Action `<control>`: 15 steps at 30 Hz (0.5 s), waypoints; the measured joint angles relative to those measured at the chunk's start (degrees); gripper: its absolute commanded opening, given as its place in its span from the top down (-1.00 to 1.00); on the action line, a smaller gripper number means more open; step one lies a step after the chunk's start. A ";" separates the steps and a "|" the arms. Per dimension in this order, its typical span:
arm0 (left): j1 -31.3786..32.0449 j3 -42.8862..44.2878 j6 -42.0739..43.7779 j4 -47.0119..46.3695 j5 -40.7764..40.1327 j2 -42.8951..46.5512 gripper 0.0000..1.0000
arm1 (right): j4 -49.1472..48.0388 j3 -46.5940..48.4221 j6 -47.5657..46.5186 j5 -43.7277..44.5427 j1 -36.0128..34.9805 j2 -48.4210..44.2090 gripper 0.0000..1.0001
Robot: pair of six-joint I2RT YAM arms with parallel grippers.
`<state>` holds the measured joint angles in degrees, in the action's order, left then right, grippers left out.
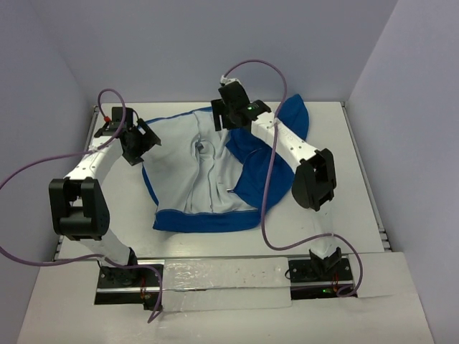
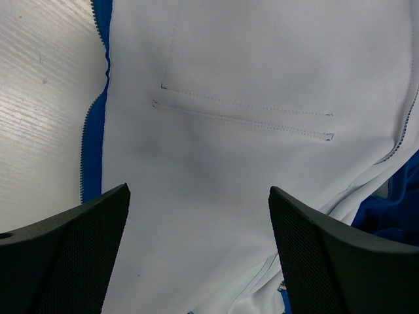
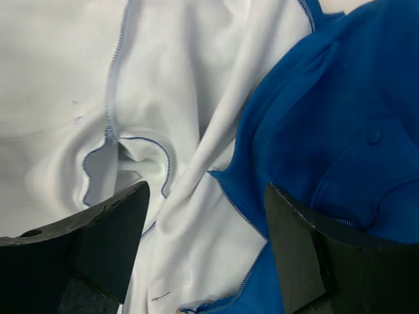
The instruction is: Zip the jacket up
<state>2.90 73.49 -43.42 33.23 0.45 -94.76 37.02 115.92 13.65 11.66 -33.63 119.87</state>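
- Pale walls close in a white worktop [image 1: 344, 215], and we see the jacket [image 1: 208, 179] spread out at its middle.
- Our view from above shows the jacket lying open with its grey-white lining up; blue fabric shows along the near hem and in a bunched fold on the right.
- We make out a line of zipper teeth [image 2: 91, 131] down the jacket's left edge, beside bare worktop, and stitched pocket seams [image 2: 242, 111] in the lining.
- We find the left gripper [image 2: 198, 191] over the lining near that left edge, jaws spread wide with nothing between them.
- We find the right gripper [image 3: 207, 188] over the far part of the jacket, where lining meets blue fabric, jaws also apart and holding nothing.
- We cannot tell whether either gripper touches the cloth.
- Purple cables [image 1: 269, 179] loop from both arms.
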 measured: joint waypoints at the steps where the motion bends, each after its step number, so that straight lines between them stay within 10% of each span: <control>1: 0.00 0.00 0.02 0.03 0.00 0.08 -0.85 | 0.03 0.00 0.16 -0.61 0.59 0.70 -0.65; 9: 0.00 -0.46 -0.02 0.31 0.00 2.02 -0.89 | 1.71 -0.11 3.04 -4.56 3.30 7.76 -0.63; 13: -0.02 -0.46 -0.22 1.42 -1.54 2.61 -0.91 | 1.81 -0.07 4.46 -5.87 3.57 10.24 -0.34; 15: -0.40 -0.46 -1.08 2.27 -2.34 2.70 -0.90 | 1.77 -0.10 5.37 -6.67 3.75 11.27 0.10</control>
<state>2.50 73.03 -44.50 35.51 -1.89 -92.06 38.79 115.82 19.02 4.99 -29.88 131.14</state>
